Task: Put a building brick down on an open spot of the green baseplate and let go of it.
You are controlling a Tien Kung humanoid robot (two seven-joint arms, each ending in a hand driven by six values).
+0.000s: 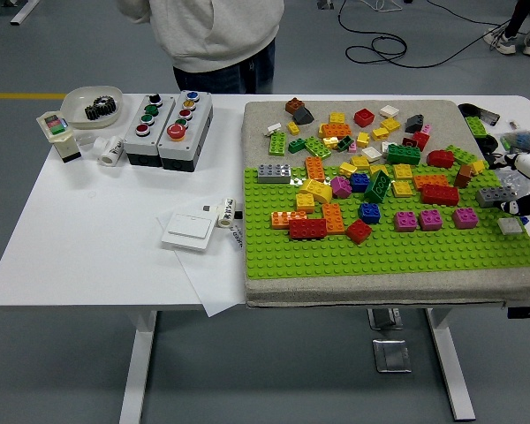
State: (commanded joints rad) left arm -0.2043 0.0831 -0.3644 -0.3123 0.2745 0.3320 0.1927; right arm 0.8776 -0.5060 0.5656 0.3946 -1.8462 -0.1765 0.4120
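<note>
Head view. Only the right hand shows, poking in at the picture's right edge, at the right end of the green baseplate. It's mostly cut off: a white-and-black tip, fingers not readable, so I cannot tell whether it's spread, curled or gripping anything. Left hand is not in the picture.

Nearest loose piece to that hand is the small white brick, lying flat on the baseplate's right margin, just below and slightly inward of the hand. Too small to call a long axis; looks roughly square. The grey brick sits right beside the hand, long side running left-right. My guess is one of these two is the task's brick, but no grasp is visible.

Open studs: the whole front strip of the baseplate, nearer the table's front edge than the brick cluster, is bare, and the bare patch closest to the hand is around the white brick. So the move is short, inward and toward the front from the hand.

In the way: the red brick and the pink bricks crowd the baseplate's middle band; stay clear of those. Loose pile on the grey mat behind the baseplate is out of the path.

Left of the baseplate: button boxes, a white switch plate, a bowl. A person stands at the table's far side, hands out of frame.
</note>
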